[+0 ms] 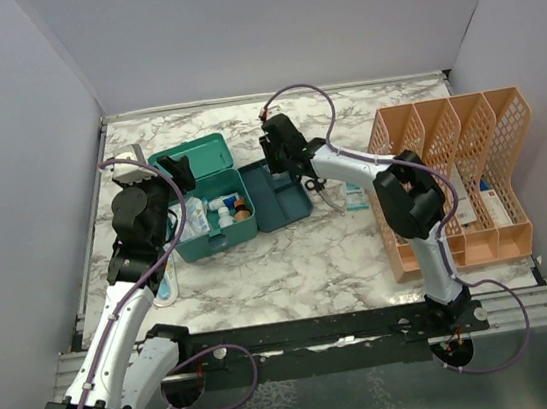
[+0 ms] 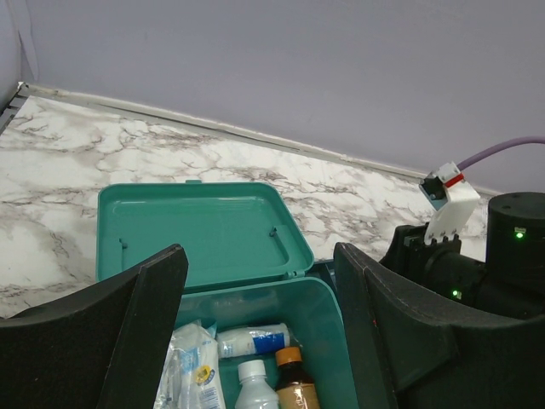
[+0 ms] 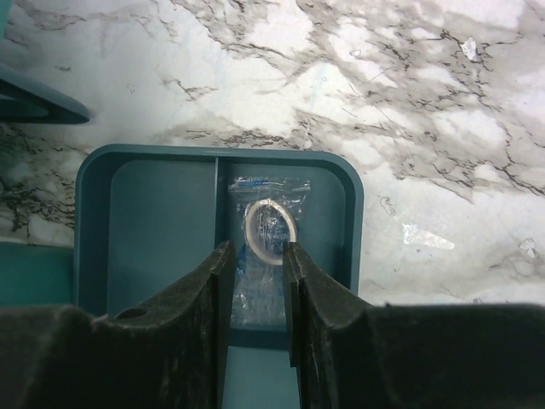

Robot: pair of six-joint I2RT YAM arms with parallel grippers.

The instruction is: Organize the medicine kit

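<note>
Soft, even light from above fills all three views, bright on the marble table (image 1: 291, 263), with only faint short shadows beside the kit (image 1: 197, 159) and rack (image 1: 453, 191). The top view is sharp throughout. In the wrist views the left fingers (image 2: 136, 332) and right fingers (image 3: 196, 315) sit near the lens as dark, soft-edged, slightly grainy masses, while the tray (image 3: 153, 213) beyond stays crisp and its clear bag (image 3: 268, 192) shows small glints.
</note>
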